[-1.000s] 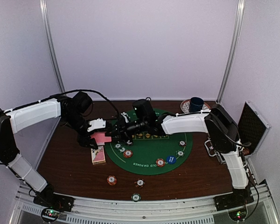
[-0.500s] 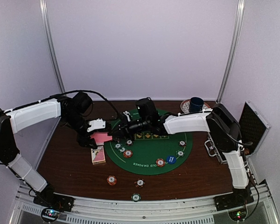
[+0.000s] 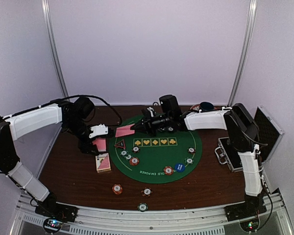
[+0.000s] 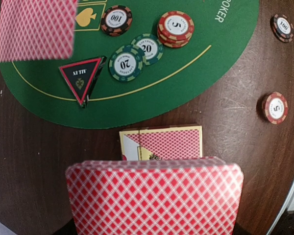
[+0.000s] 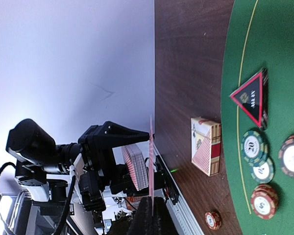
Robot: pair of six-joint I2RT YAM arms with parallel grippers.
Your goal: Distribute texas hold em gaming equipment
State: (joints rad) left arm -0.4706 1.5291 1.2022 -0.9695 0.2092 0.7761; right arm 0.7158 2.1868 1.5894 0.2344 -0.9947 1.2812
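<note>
Brown table (image 3: 68, 171) with green mat (image 3: 159, 154): overhead we are counting three chips (image 3: 117, 189) on bare wood, while the left wrist view is showing only two, plus one triangle marker (image 4: 81, 78) and one card box (image 4: 161, 144). Left gripper (image 3: 96, 145), arm bent inward, is clamping the deck (image 4: 154, 196) beside the mat. Right gripper (image 3: 136, 128), arm stretched across the mat, is pinching a single card (image 3: 123, 131) over the mat's left edge.

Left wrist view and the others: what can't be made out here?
Left wrist view: fingers of the left gripper, hidden by the deck; the single card, blurred and cut off by the corner.
Right wrist view: that card's face, seen edge-on.
Top view: the cup, mostly behind the right arm; values on the chips, too small.
</note>
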